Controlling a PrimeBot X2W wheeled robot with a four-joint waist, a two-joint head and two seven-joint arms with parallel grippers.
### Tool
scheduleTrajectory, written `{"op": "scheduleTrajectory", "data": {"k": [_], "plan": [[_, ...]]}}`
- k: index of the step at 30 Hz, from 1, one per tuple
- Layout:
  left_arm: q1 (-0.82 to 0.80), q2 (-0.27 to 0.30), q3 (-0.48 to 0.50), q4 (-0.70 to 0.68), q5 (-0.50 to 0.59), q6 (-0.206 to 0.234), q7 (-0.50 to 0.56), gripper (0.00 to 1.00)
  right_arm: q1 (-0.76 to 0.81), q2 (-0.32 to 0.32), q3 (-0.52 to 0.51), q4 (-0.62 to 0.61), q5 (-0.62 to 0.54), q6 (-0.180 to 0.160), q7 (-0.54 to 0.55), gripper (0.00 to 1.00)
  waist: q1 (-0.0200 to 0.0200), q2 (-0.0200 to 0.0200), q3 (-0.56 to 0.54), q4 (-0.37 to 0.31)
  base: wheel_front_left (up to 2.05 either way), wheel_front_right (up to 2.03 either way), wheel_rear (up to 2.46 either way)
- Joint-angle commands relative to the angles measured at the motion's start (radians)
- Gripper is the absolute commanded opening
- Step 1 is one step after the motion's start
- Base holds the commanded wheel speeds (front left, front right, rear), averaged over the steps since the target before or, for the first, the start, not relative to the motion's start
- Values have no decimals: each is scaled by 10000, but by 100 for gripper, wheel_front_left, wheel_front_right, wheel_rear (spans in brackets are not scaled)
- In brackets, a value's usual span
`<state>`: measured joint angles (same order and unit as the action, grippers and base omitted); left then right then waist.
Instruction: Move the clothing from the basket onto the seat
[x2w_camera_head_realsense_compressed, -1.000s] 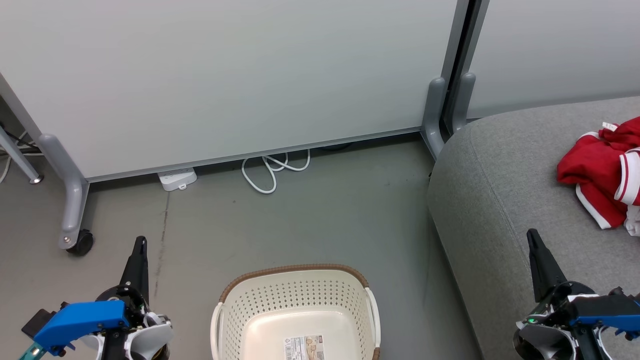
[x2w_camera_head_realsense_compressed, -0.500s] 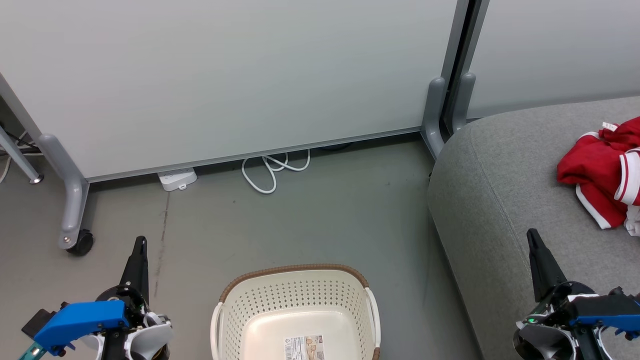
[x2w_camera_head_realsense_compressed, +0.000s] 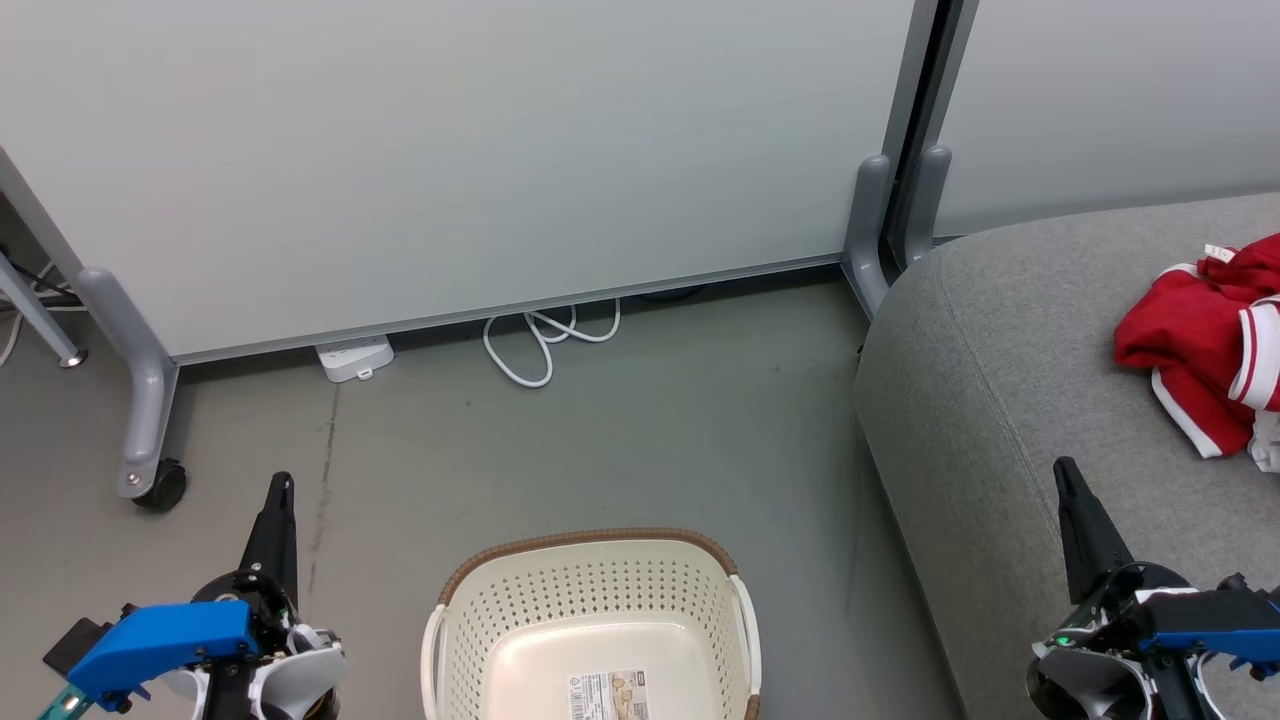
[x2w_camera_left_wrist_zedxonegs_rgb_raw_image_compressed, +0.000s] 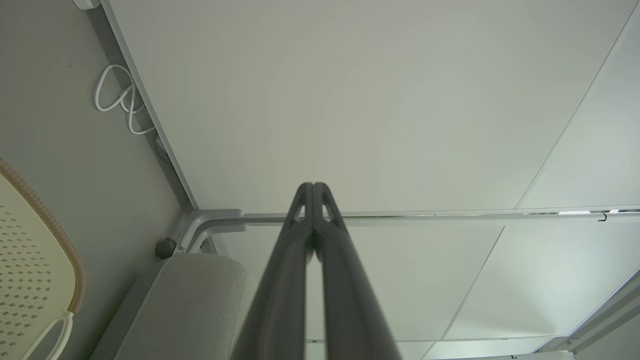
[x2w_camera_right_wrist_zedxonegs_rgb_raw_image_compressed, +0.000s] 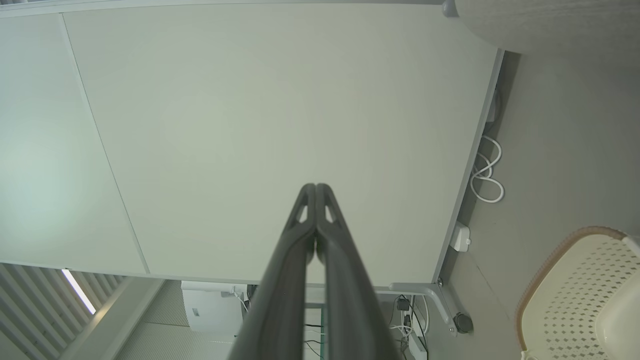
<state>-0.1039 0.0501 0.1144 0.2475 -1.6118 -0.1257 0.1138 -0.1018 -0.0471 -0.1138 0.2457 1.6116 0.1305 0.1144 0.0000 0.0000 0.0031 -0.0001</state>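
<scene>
Red clothing (x2w_camera_head_realsense_compressed: 1205, 345) in a crumpled heap on the grey seat (x2w_camera_head_realsense_compressed: 1000, 400), well apart from the basket (x2w_camera_head_realsense_compressed: 590, 540). Bright red, soft and floppy, with white stripes along the edges and a small white label (x2w_camera_head_realsense_compressed: 1216, 251) poking up at the top. Partly cut off by the side of the head view, so hard to say how many pieces.

Nothing red inside the basket, just a paper sticker (x2w_camera_head_realsense_compressed: 608, 695) on its bare bottom. Looks like a finished job.

Probably the reason for two resting arms, held low and out of the way: left gripper (x2w_camera_head_realsense_compressed: 283, 485) beside the basket, over the floor (x2w_camera_head_realsense_compressed: 650, 430); right gripper (x2w_camera_head_realsense_compressed: 1066, 470) over the front of the seat, near the heap but not touching it. Fingers pressed tight together on both, holding nothing, pointing toward the pale wall panel (x2w_camera_head_realsense_compressed: 500, 150).
</scene>
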Motion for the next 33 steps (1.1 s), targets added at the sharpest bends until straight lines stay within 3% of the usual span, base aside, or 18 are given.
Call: {"op": "scheduleTrajectory", "data": {"k": [1,33], "plan": [[-93,1,18,-40,-23,-96,39,0,-130,-58,-11,-24,26,4,33,0,0,0,0,1,0,0,0],[-93,1,16,-42,-24,-96,38,0,-120,-59,-11,-24,27,4,32,0,0,0,0,1,0,0,0]]}}
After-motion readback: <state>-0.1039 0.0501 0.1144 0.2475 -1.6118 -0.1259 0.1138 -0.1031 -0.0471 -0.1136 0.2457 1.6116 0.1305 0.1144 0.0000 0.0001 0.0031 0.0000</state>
